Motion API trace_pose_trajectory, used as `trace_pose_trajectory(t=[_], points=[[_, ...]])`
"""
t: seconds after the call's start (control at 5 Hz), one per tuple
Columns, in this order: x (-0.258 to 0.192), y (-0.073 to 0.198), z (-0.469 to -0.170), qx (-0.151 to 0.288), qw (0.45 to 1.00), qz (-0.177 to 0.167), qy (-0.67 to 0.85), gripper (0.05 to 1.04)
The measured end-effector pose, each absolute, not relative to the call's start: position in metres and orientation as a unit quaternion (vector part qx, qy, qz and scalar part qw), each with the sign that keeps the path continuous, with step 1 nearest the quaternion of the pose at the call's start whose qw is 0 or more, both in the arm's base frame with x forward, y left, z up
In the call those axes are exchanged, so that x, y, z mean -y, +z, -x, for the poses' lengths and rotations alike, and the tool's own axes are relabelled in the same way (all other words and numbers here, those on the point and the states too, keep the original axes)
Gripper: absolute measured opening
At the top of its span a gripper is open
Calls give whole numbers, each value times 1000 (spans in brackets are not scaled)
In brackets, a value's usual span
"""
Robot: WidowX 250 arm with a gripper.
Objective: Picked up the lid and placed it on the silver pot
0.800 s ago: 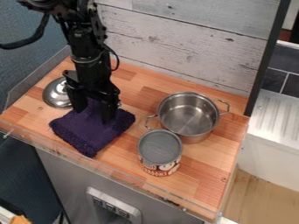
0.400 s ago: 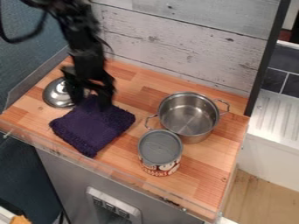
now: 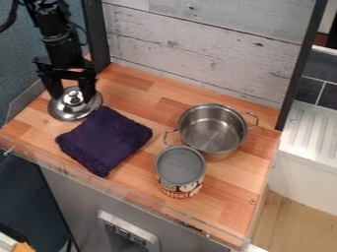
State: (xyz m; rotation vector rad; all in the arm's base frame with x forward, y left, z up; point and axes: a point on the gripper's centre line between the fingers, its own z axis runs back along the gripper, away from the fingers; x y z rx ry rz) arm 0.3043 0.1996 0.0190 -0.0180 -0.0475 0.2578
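Over on the tabletop [image 3: 152,91], the jaws stand wide open either side of the knob [image 3: 74,97], gripping nothing. The lid [image 3: 64,112] lies beside the purple cloth [image 3: 105,140]; the silver pot [image 3: 212,129] sits open.

Black arm at upper left, gripper [image 3: 72,96] pointing down (fingers spread apart)

Counter [image 3: 135,87]: wood, spread below me
Lid [image 3: 74,107]: knob up, just beside the cloth
Cloth [image 3: 105,140]: dark purple, between lid and can
Can [image 3: 180,167]: upright, close by the pot
Pot [image 3: 212,130]: upright, uncovered; I see its bottom
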Motion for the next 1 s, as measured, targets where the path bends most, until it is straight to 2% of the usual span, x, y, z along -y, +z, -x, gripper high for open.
trace_pose_trajectory(t=[0.2,0.4,0.6,0.8,1.0], points=[[-212,5,-302,14,991,-8,136,958],[-219,3,-311,27,989,-15,141,804],[-221,2,-312,28,989,-21,142,525],[-215,2,-313,29,991,-24,130,312],[-214,2,-312,31,991,-23,129,282]])
